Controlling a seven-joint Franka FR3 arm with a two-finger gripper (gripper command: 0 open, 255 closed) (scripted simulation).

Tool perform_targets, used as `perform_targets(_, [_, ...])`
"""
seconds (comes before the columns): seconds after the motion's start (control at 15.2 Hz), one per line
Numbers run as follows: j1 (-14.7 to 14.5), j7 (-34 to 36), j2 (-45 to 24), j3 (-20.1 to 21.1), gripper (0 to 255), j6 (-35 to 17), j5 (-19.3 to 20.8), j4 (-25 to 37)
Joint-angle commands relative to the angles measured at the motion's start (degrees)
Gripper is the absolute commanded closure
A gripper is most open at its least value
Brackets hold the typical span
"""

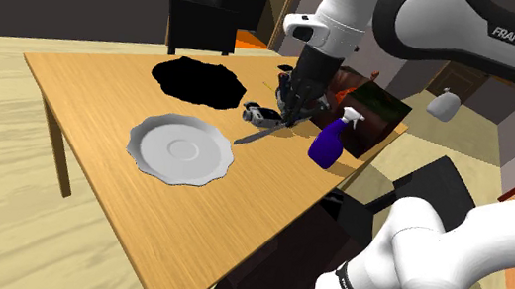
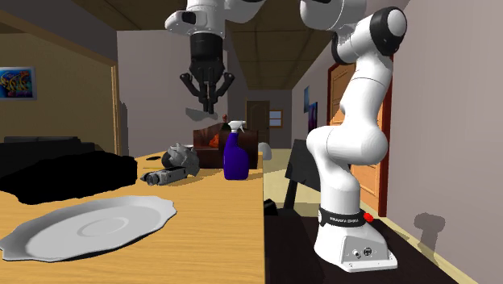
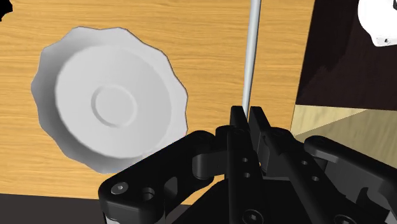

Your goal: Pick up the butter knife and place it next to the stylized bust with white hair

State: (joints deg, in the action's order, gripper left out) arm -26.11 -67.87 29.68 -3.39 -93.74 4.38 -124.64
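While the gripper (image 1: 286, 119) hangs well above the table (image 1: 103, 81), its fingers (image 3: 236, 124) are pressed tight on one end of the knife (image 1: 255, 135) and hold it clear of the wood. In the wrist view the knife (image 3: 252, 51) runs straight out from the fingertips as a thin grey blade, over bare tabletop and close to the table's edge. In the shoulder view the blade slants down toward that view's left, and its tip ends just short of the plate's rim.

Under the gripper in the shoulder view lies the bust (image 1: 257, 116), a grey lump with a dark part at one end, resting on the table; the second exterior view shows the bust (image 2: 182, 158) low on the wood with the gripper (image 2: 208, 103) high above it. Just beside the bust, toward the stand, a purple spray bottle (image 1: 331, 137) stands upright near the table's edge.

The white scalloped plate (image 1: 180, 150) lies flat in the middle of the table, apart from the bust. Beyond it, at the far side of the tabletop, sits a flat black shape (image 1: 198, 82). Behind the bottle is a dark brown box (image 1: 374, 107). The white arm (image 1: 432, 253) rises from its stand (image 2: 355, 246) beside the table.
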Motion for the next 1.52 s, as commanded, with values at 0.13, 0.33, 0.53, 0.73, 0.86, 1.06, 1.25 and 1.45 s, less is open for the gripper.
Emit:
perform_targets(0.13, [2.0, -5.6, -0.5, -4.4, 255, -0.6, 2.2, 0.2])
perform_targets(0.33, [3.4, -9.8, -1.6, -7.6, 255, -1.1, 3.7, 1.4])
perform_targets(0.53, [4.6, -14.1, -3.3, -10.9, 255, -1.5, 4.9, 3.1])
perform_targets(0.73, [5.8, -18.4, -5.6, -14.3, 255, -2.1, 5.8, 5.3])
perform_targets(0.86, [6.5, -21.3, -7.4, -16.5, 255, -2.5, 6.1, 7.1])
perform_targets(1.06, [7.5, -25.9, -10.7, -19.9, 255, -3.0, 6.1, 10.3])
perform_targets(1.25, [8.4, -30.3, -14.2, -23.2, 255, -4.2, 5.5, 13.1])
perform_targets(1.45, [8.5, -30.1, -14.1, -23.3, 255, -6.5, 5.7, 10.6])
